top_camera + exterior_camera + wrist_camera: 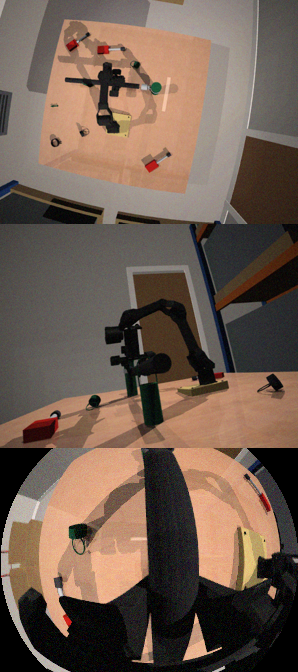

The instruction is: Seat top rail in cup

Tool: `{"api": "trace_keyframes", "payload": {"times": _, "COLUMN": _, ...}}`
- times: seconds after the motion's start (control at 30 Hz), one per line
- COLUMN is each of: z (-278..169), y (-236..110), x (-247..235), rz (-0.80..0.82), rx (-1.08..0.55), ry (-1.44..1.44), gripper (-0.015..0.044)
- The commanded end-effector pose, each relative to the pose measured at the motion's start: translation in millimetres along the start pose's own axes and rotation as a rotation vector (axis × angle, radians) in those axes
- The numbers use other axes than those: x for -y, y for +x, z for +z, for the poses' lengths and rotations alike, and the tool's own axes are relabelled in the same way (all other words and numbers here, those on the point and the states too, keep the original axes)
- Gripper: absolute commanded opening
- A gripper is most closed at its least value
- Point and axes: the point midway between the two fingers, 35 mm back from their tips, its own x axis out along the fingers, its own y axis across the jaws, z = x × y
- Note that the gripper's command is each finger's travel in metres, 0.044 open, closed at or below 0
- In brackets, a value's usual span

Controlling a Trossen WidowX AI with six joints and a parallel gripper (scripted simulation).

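Above the wood-grain table (183,131), tool (113,84) grips smooth round black rail (76,81)

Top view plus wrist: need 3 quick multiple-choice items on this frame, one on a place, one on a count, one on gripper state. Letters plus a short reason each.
1. Where is the arm's yellow base plate relative to the black rail in the top view?
A. Below it in the picture
B. Above it in the picture
C. Off the table

2. How many red blocks with a short rod lie on the table?
A. One
B. Two
C. Three

3. What is the gripper doing?
A. Open, apart from the rail
B. Shut on the rail
C. Shut on nothing

Key:
1. A: the plate sits lower in the picture than the rail.
2. C: one at the upper left, one beside it, one at the lower right.
3. B: the wrist view shows the fingers flanking the rail.
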Motion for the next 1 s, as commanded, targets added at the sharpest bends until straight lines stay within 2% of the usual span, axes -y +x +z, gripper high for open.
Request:
{"api": "trace_keyframes", "payload": {"times": 0.0, "z": 0, "y": -1, "x": 0, "rz": 0.002, "rx": -0.001, "ry": -0.001, "gripper": 0.0000}}
{"api": "trace_keyframes", "payload": {"times": 0.57, "z": 8, "y": -11, "x": -4, "rz": 0.003, "rx": -0.001, "ry": -0.001, "gripper": 0.0000}}
{"api": "trace_keyframes", "payload": {"times": 0.97, "z": 20, "y": -3, "x": -2, "rz": -0.007, "rx": 0.000, "ry": -0.003, "gripper": 0.0000}}
